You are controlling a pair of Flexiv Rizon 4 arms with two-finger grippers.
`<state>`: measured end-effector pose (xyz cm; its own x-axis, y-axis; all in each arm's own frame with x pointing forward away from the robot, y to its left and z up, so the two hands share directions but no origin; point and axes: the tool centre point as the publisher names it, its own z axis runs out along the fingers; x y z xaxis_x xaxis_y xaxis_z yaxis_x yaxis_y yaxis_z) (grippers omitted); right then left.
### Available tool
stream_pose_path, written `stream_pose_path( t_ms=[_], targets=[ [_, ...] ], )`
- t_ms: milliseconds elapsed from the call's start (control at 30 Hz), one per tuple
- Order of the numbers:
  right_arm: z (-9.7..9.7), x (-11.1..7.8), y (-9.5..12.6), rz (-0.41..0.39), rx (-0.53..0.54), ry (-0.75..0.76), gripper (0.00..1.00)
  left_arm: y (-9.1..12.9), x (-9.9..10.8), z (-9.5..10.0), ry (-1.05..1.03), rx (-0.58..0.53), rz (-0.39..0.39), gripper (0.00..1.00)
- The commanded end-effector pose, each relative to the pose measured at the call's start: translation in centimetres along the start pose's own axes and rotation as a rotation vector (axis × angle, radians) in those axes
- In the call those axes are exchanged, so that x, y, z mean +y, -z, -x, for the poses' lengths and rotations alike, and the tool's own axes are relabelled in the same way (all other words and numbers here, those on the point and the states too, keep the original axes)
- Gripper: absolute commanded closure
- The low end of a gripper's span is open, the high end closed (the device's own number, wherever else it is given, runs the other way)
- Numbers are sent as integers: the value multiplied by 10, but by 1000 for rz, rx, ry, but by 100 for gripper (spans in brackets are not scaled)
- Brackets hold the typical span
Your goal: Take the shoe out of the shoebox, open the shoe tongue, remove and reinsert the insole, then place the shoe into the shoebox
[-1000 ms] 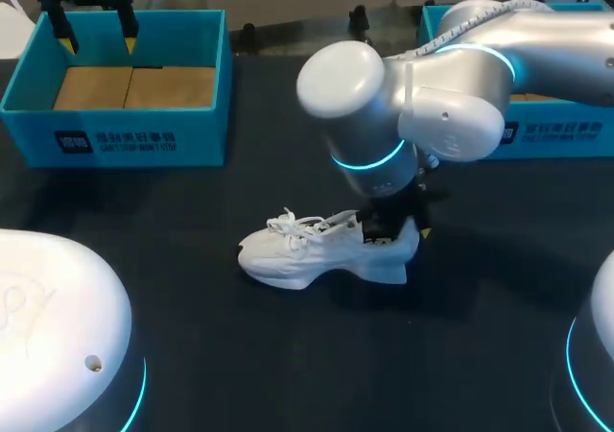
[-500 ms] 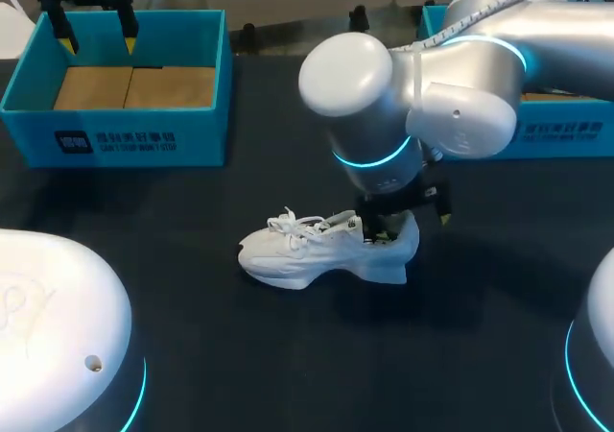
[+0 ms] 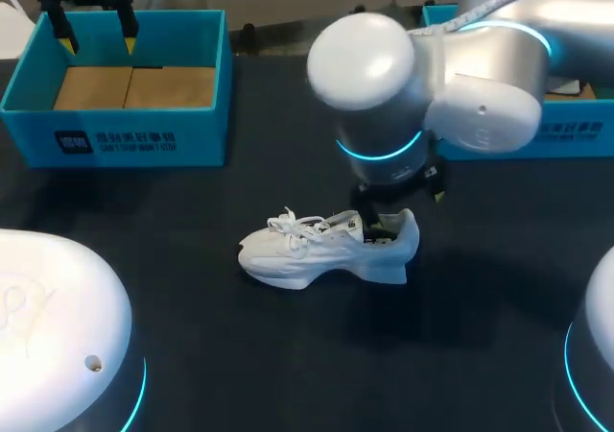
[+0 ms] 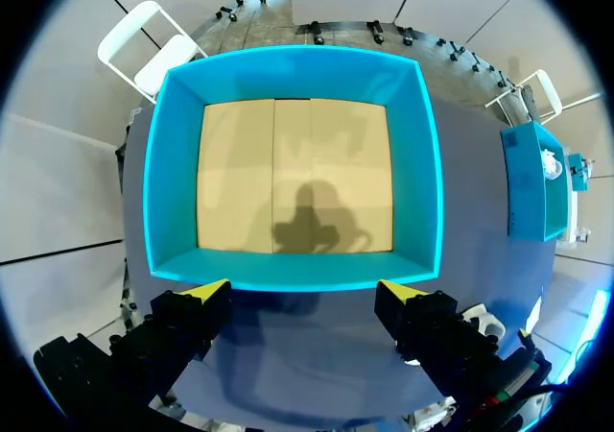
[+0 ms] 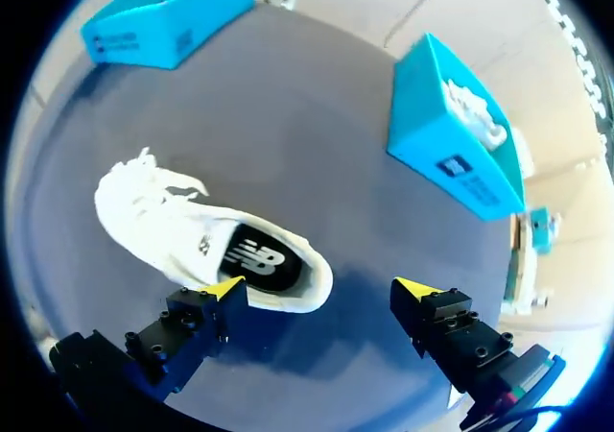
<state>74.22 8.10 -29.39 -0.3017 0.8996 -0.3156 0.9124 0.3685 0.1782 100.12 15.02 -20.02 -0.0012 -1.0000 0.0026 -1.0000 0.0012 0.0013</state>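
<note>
white shoe [image 5: 206, 240] lies heel-first just ahead of the right tool [image 5: 319, 288], spread wide, toe pointing off to my left.

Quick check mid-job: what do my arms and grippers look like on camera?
Right arm: glossy silver, rounded joints, cyan light ring, white braided cable. Left gripper and right gripper: black blocky fingers with yellow tips.
</note>
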Motion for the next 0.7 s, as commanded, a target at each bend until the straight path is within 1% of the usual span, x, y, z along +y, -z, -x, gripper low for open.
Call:
stream_pose_path(
  t_ms=[33,100,133,200,367,433,467,700],
  targets=[
    [17,-7,7,109,194,152,0,0,1,0,0,0,-2,0],
    [15,-6,11,146,250,257,0,0,1,0,0,0,-2,0],
    [14,-6,12,149,253,273,0,0,1,0,0,0,-2,0],
    [12,-5,14,176,292,360,0,0,1,0,0,0,-2,0],
    [11,-2,17,225,339,540,0,0,1,0,0,0,-2,0],
    [9,-2,23,287,379,647,0,0,1,0,0,0,-2,0],
    [8,-5,26,300,408,691,0,0,1,0,0,0,-2,0],
    [8,-5,26,300,408,691,0,0,1,0,0,0,-2,0]
  ],
)
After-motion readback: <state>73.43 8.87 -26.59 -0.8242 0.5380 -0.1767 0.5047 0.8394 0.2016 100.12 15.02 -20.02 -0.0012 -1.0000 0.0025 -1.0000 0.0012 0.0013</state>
